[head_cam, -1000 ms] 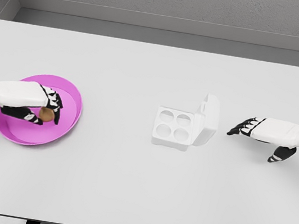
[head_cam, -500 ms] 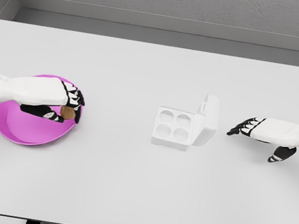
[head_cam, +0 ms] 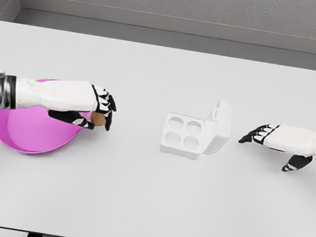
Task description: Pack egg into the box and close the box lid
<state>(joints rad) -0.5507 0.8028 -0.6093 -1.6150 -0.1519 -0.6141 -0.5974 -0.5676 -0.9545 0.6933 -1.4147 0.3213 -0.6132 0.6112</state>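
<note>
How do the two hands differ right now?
The left hand is curled around the brown egg just past the pink bowl rim; the right hand holds nothing, fingers extended. The left is well short of the open box; the right sits close beside its raised lid. Both are white with black fingers.

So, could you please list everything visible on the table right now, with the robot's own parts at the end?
table: one, white, fills most of the view.
bowl: one, pink, left side of the table.
egg: one, brown, held just past the bowl's right rim, between bowl and box.
box: one, white, right of centre, four round cups all unfilled, lid standing open on its right side.
left hand: one, white with black fingers, closed around the egg.
right hand: one, white with black fingers, open and holding nothing, right of the box's lid.
</note>
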